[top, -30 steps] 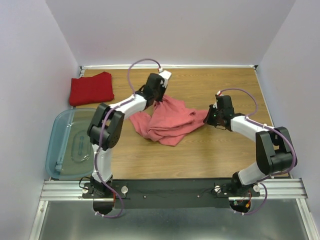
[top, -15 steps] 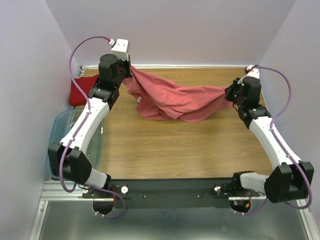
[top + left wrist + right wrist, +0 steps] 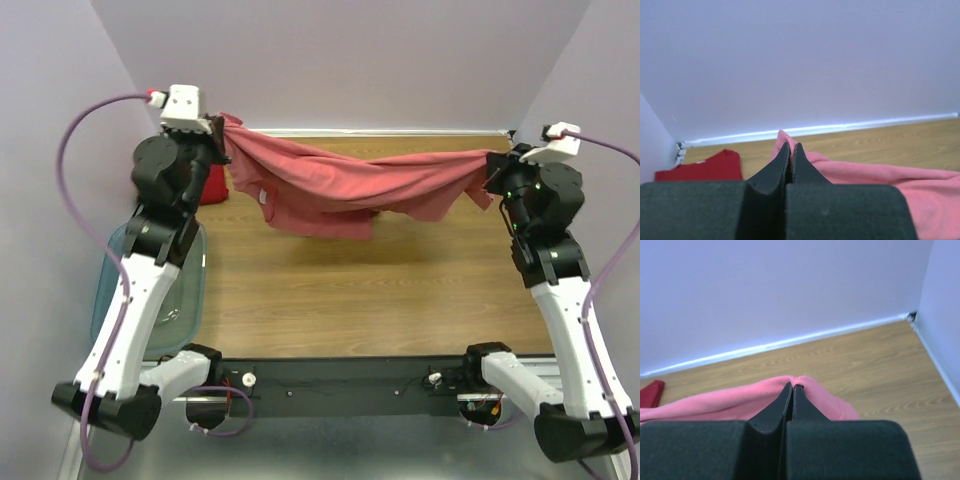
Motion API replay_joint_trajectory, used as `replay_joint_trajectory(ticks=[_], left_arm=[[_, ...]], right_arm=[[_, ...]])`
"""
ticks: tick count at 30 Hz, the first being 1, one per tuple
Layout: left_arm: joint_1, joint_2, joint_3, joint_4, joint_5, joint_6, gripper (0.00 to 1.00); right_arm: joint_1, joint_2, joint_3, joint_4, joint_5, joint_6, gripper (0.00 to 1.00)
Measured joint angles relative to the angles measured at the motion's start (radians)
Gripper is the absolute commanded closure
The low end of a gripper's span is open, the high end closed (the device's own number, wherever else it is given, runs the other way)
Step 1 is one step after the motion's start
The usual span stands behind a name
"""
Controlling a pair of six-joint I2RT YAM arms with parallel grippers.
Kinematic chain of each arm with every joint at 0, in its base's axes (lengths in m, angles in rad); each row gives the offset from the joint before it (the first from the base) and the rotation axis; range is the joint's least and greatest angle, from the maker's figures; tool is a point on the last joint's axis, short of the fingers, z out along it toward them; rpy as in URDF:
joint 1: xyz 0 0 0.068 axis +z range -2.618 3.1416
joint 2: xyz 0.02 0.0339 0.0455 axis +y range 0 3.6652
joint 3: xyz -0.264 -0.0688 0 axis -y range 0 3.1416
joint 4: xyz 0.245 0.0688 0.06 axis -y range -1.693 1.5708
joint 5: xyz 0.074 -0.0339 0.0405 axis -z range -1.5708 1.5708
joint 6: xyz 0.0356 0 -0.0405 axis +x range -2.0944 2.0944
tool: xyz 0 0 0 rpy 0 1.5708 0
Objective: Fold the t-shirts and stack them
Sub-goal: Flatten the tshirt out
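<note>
Counter (image 3: 400, 290): wooden, walled on three sides. The hanging cloth spans its far half, and the near half is where a shirt could be laid flat.
Pink shirt (image 3: 340, 185): off the counter, slung between the two arms. The top edge is nearly taut, while the lower folds sag and bunch at the middle. It is judged to be held this way so that it spreads open and shows its outline before being laid down. Not yet folded.
Bin (image 3: 192, 285): clear bluish plastic at the counter's left edge, partly under the left arm. It appears to play no part in the present step.
Red shirt (image 3: 705, 169): on the counter in the far left corner, by the wall, lying as a flat, folded-looking pad. From above it is largely hidden behind the left arm. It is judged to be the base of the stack, parked away from the work area.
Left end effector (image 3: 218, 128): raised high at far left and clenched on one end of the pink shirt. The wrist view shows the fingers pressed together with cloth at the tips.
Right end effector (image 3: 490, 170): raised at far right and clenched on the opposite end. Cloth humps around the closed tips.
Risk: both grips are thin pinches at the edges, so a slip at either end would drop the shirt in a heap.
Next move: lowering the shirt evenly would call for matched arm heights.
</note>
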Motion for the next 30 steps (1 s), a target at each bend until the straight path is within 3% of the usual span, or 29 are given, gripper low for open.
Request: replay_joint_trajectory(ticks=[4, 8, 11, 16, 18, 19, 23, 25, 27, 30], left_arm=[[0.000, -0.114, 0.019, -0.021, -0.040, 0.014, 1.00], [0.000, -0.124, 0.069, -0.005, -0.074, 0.040, 1.00], [0.001, -0.063, 0.090, 0.035, -0.088, 0.066, 1.00], [0.018, 0.205, 0.134, 0.133, -0.081, 0.079, 0.98], [0.022, 0.352, 0.165, 0.154, -0.074, 0.076, 0.93], [0.024, 0.451, 0.201, 0.159, -0.066, 0.069, 0.92], [0.026, 0.830, 0.449, 0.126, -0.025, 0.029, 0.79], [0.026, 0.996, 0.622, 0.051, 0.007, 0.005, 0.67], [0.026, 1.079, 0.706, 0.014, 0.030, -0.015, 0.55], [0.026, 1.075, 0.701, -0.007, 0.056, -0.043, 0.45]], right_arm=[[0.000, -0.087, 0.038, -0.011, -0.004, -0.024, 0.93], [0.000, -0.093, 0.065, -0.008, -0.011, -0.043, 0.94], [0.000, -0.039, 0.067, -0.008, -0.010, -0.044, 0.94], [0.000, 0.119, 0.069, -0.011, 0.011, -0.044, 0.95], [0.000, 0.218, 0.072, -0.008, 0.033, -0.043, 0.87], [0.000, 0.294, 0.072, -0.008, 0.055, -0.042, 0.79], [0.000, 0.480, 0.090, -0.008, 0.084, -0.043, 0.57], [0.000, 0.550, 0.093, -0.013, 0.078, -0.042, 0.35], [-0.001, 0.567, 0.094, -0.015, 0.061, -0.054, 0.29], [-0.002, 0.566, 0.109, -0.012, 0.015, -0.062, 0.23]])
